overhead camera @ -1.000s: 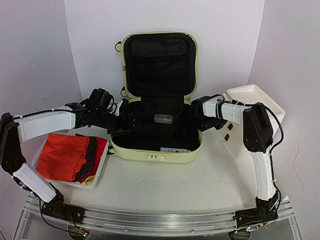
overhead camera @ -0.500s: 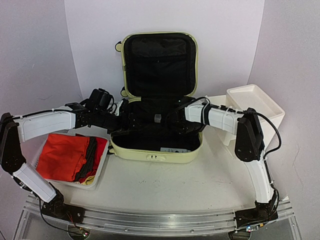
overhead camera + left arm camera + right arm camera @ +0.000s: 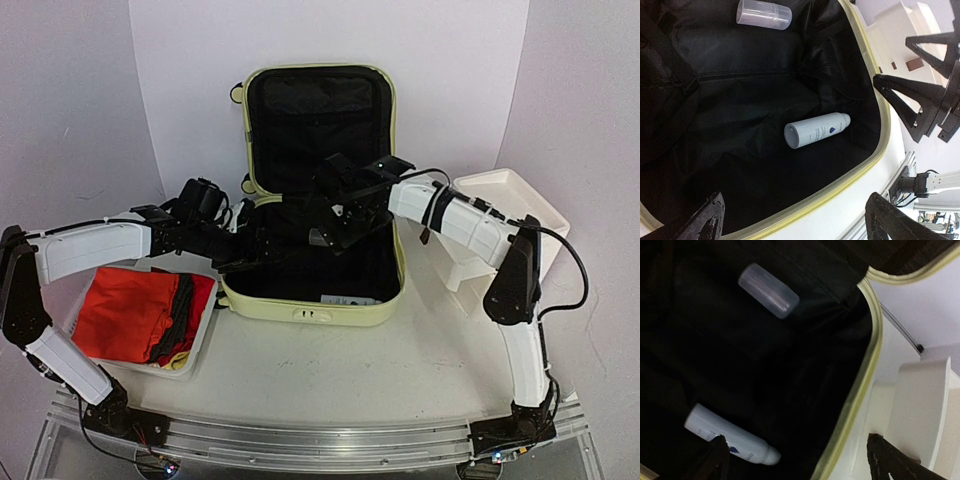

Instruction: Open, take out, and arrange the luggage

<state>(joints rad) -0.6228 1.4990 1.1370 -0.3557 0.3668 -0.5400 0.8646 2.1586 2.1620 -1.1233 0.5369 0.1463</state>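
The luggage, a pale yellow-green suitcase (image 3: 310,312), lies open with its black-lined lid upright at the back. A white spray bottle (image 3: 816,130) (image 3: 732,437) lies in the front of the base. Farther back lies a clear capped container (image 3: 764,13) (image 3: 768,291). My left gripper (image 3: 250,250) (image 3: 795,225) hovers open over the base's left rim, holding nothing. My right gripper (image 3: 330,218) (image 3: 800,462) hangs open above the middle of the interior, also holding nothing, with the container beyond its fingertips.
A white mesh basket (image 3: 205,335) holding red, black and yellow cloth sits left of the suitcase. A white drawer box (image 3: 500,215) (image 3: 920,410) stands to the right, close to the suitcase rim (image 3: 860,390).
My right arm swung from the suitcase's right edge to above its middle, and its jaws went from shut to open. The left arm stayed put.
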